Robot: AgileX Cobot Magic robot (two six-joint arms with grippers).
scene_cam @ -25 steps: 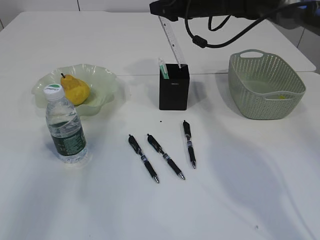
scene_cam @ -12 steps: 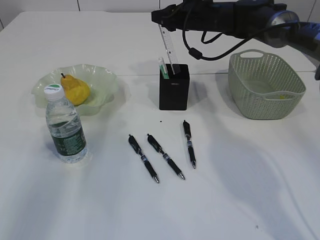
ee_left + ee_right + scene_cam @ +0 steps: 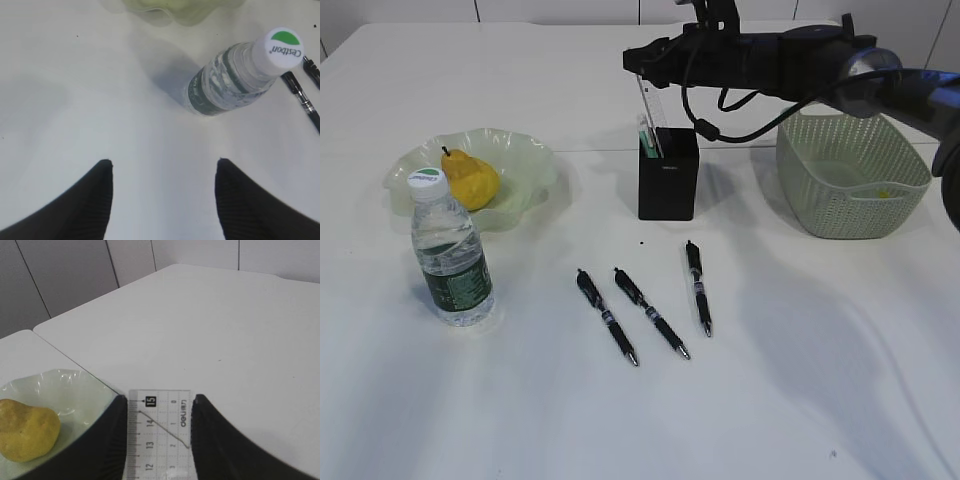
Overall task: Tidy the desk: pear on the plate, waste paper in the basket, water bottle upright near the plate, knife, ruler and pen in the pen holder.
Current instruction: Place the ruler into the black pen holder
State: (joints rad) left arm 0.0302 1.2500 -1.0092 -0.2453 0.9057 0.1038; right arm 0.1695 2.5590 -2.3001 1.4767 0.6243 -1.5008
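Right hand (image 3: pixel 642 72) grips ruler (image 3: pixel 651 110), lower end in pen holder (image 3: pixel 668 180); pear (image 3: pixel 470 180) on plate (image 3: pixel 525 150).

White counter (image 3: pixel 800 380) carries: wavy green plate (image 3: pixel 525 160) at left, water bottle (image 3: pixel 451 255) upright just in front of it, black pen holder (image 3: pixel 668 180) mid-back, perforated basket (image 3: pixel 850 170) at right, & 3 black pens (image 3: pixel 647 312) lying side by side near the front centre.

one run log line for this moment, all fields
right pincer: shut on ruler | ruler: lower end in pen holder | left pincer: open, empty | three pens: on desk
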